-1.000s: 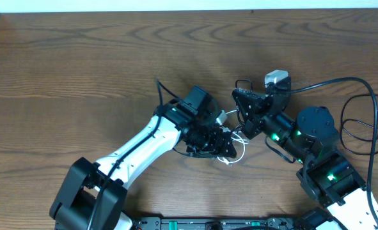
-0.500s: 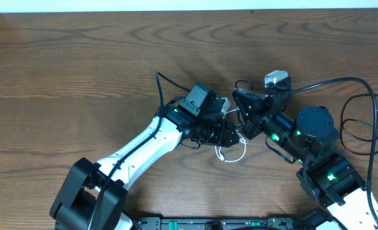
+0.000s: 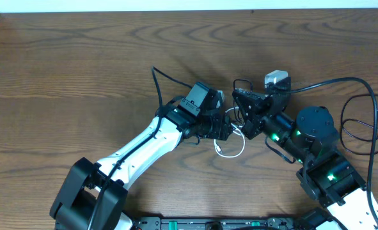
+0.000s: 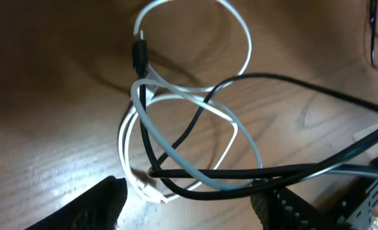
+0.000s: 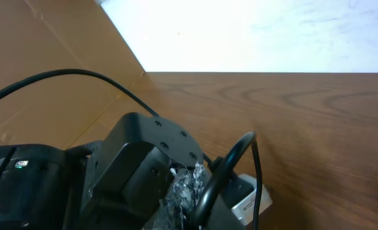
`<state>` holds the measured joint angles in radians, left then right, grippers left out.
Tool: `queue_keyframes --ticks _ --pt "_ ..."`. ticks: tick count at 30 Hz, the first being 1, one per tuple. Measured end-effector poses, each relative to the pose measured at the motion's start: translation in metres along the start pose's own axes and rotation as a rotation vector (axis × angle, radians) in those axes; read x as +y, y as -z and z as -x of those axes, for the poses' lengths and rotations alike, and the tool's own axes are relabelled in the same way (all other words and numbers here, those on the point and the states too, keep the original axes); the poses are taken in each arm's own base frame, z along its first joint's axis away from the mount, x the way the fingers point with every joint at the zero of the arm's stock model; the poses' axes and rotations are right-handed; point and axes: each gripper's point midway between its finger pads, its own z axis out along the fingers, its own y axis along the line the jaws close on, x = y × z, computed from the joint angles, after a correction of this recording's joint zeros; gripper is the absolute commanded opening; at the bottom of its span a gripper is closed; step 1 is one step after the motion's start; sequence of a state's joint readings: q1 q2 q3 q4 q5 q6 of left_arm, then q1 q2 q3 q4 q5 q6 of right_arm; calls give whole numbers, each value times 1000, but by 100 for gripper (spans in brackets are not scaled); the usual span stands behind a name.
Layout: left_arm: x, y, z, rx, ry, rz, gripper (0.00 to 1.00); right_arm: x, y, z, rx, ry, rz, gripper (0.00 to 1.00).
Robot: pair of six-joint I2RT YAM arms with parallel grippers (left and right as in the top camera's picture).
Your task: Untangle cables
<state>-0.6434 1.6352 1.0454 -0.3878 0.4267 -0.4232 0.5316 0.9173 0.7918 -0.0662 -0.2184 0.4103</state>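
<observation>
The cables lie tangled at the table's middle. The white cable (image 4: pixel 247 38) makes several loops, and the black cable (image 4: pixel 291 80) threads through them, its plug (image 4: pixel 139 54) at the upper left. My left gripper (image 4: pixel 195 204) (image 3: pixel 226 130) hangs open just above the tangle, and strands of both cables cross between its fingertips (image 4: pixel 105 201). The black strands rise slack to the right, towards my right gripper (image 3: pixel 242 118), which is shut and seems to pinch them. Part of the white loop (image 3: pixel 242 148) shows below the two grippers. The right wrist view shows mostly the left arm's housing (image 5: pixel 144 160).
Thick black robot wires (image 3: pixel 371 112) loop at the right side of the table. Another arm wire (image 3: pixel 157 80) arcs above the left wrist. A cardboard wall (image 5: pixel 48 45) stands at the table's far left, and the far edge (image 3: pixel 189 11) meets a white wall.
My left gripper has moved away from the front edge and up against the right gripper. The white loop shifted slightly the same way. The right arm has held still.
</observation>
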Motion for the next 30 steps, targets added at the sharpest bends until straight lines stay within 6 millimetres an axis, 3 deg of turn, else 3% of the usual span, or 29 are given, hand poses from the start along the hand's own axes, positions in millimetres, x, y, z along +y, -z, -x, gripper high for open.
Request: queue_keyframes --ticks 8,21,30 --pt "-2 0 9 -40 -8 -5 47 3 0 -1 7 0 17 1" --pt "-2 0 10 -40 -6 -5 8 3 0 -1 8 0 19 1" --pt "1 1 10 -38 1 1 8 -3 1 -16 67 -15 -7 1"
